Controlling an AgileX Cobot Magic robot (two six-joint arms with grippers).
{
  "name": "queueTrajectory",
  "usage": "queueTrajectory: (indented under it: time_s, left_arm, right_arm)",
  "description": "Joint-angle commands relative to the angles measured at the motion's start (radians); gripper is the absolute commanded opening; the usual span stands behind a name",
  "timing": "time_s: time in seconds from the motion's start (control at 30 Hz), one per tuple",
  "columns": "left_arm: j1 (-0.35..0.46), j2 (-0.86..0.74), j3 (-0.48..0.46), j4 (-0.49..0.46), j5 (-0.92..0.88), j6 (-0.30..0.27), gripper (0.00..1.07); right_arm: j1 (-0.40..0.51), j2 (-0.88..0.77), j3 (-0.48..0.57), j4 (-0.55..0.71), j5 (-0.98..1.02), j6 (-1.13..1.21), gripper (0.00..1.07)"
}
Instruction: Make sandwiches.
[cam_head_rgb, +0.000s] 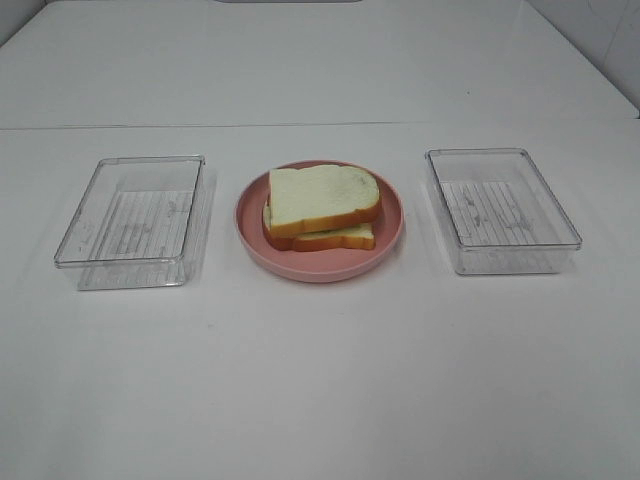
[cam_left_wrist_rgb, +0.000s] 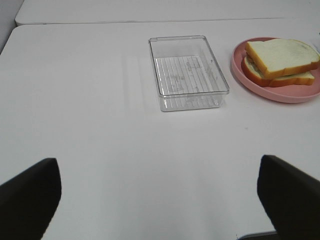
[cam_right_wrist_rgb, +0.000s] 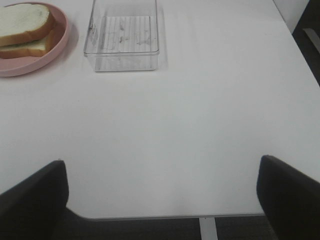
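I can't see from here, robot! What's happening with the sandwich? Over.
Both tools open, holding nothing, back near the table edge. Sandwich stacked on the pink plate. Clear box either side, left and right, both empty. Nothing in the way.

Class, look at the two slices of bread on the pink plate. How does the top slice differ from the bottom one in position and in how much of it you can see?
The top slice lies uppermost, its whole pale face showing; the bottom slice is mostly covered, only its crust edge peeking out. The top slice sits shifted and turned, so the two edges do not line up. Both have orange-brown crust and rest on the same pink plate.
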Motion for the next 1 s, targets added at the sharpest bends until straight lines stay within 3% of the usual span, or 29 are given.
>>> queueTrajectory:
  time_s: [0.03,0.4,1.0]
  left_arm:
    - [-0.002,-0.024,0.002,-0.008,-0.016,-0.005,0.99]
    - [-0.002,-0.024,0.002,-0.009,-0.016,-0.005,0.99]
    - [-0.002,-0.024,0.002,-0.01,-0.016,-0.005,0.99]
  right_arm:
    - [0.019,-0.018,0.004,-0.002,-0.011,-0.015,0.94]
    - [0.043,-0.017,0.052,-0.037,-0.162,-0.011,0.94]
    - [0.043,-0.018,0.05,-0.037,-0.162,-0.003,0.94]
